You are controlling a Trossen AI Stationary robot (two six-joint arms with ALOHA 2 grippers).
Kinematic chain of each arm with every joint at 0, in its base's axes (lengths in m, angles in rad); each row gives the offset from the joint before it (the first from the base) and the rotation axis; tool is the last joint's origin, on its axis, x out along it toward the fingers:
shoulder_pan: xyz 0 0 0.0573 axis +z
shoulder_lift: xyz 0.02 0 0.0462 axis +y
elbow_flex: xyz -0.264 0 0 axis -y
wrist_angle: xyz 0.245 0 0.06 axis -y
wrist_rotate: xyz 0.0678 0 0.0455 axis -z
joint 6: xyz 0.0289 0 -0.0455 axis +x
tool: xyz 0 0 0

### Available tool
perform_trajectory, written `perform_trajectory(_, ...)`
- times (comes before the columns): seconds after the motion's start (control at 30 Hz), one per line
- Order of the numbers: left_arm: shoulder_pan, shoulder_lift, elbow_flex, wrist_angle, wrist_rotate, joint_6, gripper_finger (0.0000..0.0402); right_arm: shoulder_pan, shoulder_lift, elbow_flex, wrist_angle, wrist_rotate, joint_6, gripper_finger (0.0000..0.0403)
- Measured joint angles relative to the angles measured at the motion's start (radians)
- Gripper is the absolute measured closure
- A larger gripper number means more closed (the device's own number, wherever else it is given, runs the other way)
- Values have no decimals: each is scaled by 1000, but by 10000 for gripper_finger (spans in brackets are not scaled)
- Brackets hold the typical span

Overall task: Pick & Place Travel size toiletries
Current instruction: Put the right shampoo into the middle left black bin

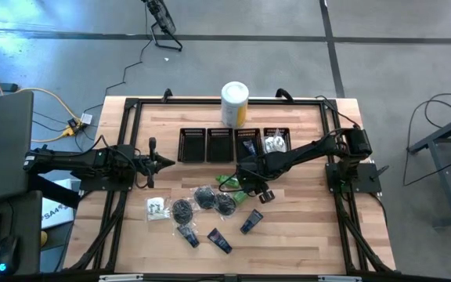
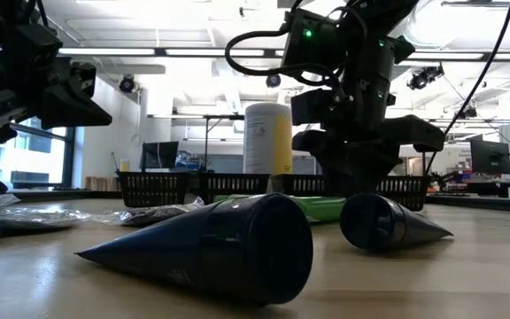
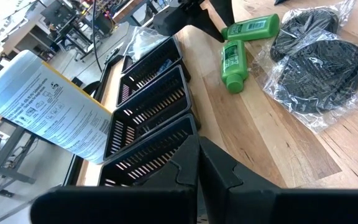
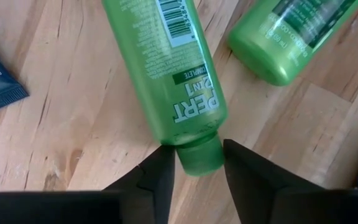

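Two bright green bottles lie flat on the wood, one (image 4: pixel 166 68) in front of my right gripper (image 4: pixel 197 168), the other (image 4: pixel 291 37) beside it. The right gripper (image 1: pixel 249 178) is low over them and open, with the nearer bottle's cap between its fingers. Black bagged bundles (image 1: pixel 206 197), dark blue tubes (image 1: pixel 219 240) and a clear sachet (image 1: pixel 156 207) lie toward the near edge. My left gripper (image 1: pixel 163 163) is shut and empty, hovering left of the bins. My right gripper comes from above, pointing down, with one finger (image 4: pixel 160 177) on each side of the green bottle's cap (image 4: pixel 197 155). The bottle lies flat on the table. Whether the fingers touch the cap, I cannot tell.
Four black mesh bins (image 1: pixel 220 145) stand in a row behind the items; one holds a dark blue item (image 1: pixel 249 145), another clear sachets (image 1: pixel 276 142). A white-and-yellow canister (image 1: pixel 235 103) stands at the far edge. Two dark blue tubes (image 2: pixel 211 248) lie close to the low camera.
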Motion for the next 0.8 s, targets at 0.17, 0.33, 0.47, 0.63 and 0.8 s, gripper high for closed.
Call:
perform_trajectory(0.17,0,0,0,0,0,0,400,0,0,0,0,0,0,287)
perform_trajectory(0.33,0,0,0,0,0,0,400,0,0,0,0,0,0,287)
perform_trajectory(0.47,0,0,0,0,0,0,400,0,0,0,0,0,0,294)
perform_trajectory(0.63,0,0,0,0,0,0,400,0,0,0,0,9,0,301)
perform_trajectory(0.8,0,0,0,0,0,0,400,0,-3,0,-1,11,18,301)
